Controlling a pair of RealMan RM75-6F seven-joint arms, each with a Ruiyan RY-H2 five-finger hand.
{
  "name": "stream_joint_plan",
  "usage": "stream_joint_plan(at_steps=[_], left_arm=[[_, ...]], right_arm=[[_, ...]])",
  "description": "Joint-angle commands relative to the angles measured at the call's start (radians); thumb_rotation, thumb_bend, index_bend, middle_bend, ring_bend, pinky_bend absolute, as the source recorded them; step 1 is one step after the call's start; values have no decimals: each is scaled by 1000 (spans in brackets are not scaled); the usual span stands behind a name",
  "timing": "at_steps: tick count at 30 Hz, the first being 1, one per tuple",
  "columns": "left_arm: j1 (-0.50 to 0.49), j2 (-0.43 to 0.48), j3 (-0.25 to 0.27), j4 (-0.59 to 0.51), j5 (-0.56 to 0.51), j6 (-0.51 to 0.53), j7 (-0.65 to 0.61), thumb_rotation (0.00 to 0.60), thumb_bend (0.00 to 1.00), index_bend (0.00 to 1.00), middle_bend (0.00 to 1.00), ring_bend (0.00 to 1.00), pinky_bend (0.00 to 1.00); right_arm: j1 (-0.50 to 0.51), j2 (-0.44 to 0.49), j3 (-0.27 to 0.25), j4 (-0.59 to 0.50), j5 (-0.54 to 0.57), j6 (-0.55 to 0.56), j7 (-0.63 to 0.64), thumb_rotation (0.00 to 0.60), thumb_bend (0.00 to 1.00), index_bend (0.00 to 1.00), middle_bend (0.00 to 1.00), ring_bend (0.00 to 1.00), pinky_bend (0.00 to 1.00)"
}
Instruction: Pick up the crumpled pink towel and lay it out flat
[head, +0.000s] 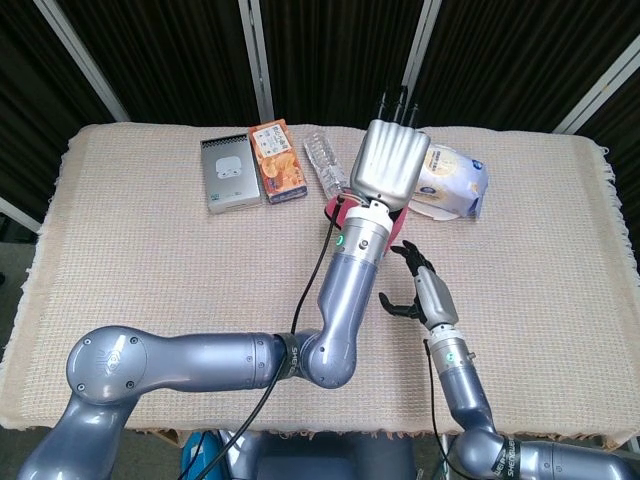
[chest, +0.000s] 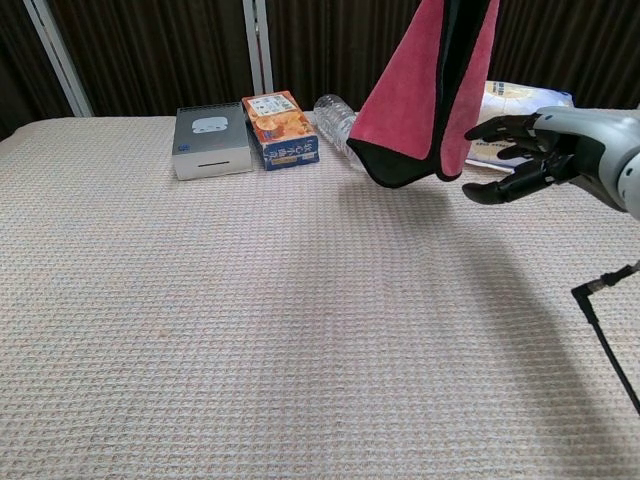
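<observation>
A: Surface?
B: One table (head: 150, 250), covered in a beige waffle-weave cloth (chest: 250, 330) with a frayed fringe at the edges. Behind it, dark curtains (chest: 140, 50) with pale upright rails.

A: Items along the far edge?
B: Silver box (head: 228, 174); orange box (head: 276, 162) touching its side; clear plastic bottle (head: 325, 164) lying down; a white pack of tissue (head: 452, 176), part hidden behind the raised arm.

A: The task's thing?
B: Pink towel (chest: 425, 90), off the table, hanging in a fold with a dark inner face and dark trim. Its lowest corner hangs clear above the cloth, in front of the bottle and the tissue pack.

A: Who holds it?
B: Left hand (head: 390, 165), raised high, back of the hand to the head camera, fingers pressed together and pointing away; the grip itself is hidden beneath.

A: Right hand?
B: Right hand (chest: 525, 150), just beside the towel's hanging edge, fingers spread and curved, holding nothing. Whether a fingertip touches the towel cannot be told.
</observation>
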Motion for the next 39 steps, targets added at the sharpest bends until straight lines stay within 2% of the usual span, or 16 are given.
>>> stream_joint_plan(at_steps=[1,8,26,35,39], left_arm=[[-6,-1,-1,2,10,3,-16,600,579,720,125,0,0],[-12,-8,-40,-21,-17,2,-78,600,579,721,125,0,0],[-21,-4,-16,-97,-27,25,-108,600,579,721,119,0,0],[7,31,-1,-103,-37,43,-109,600,578,723,120,0,0],[15,50,0,-116,-45,51,-104,600,579,723,120,0,0]], right_arm=[[5,-9,3,6,8,4,-4,600,353,159,0,0,0],[17,-24,12,15,24,8,-14,600,353,158,0,0,0],[25,-52,25,24,67,49,-42,600,353,156,0,0,0],[14,-38,43,43,87,49,-25,600,349,24,0,0,0],[19,-39,53,42,96,49,-27,600,309,0,0,0,0]])
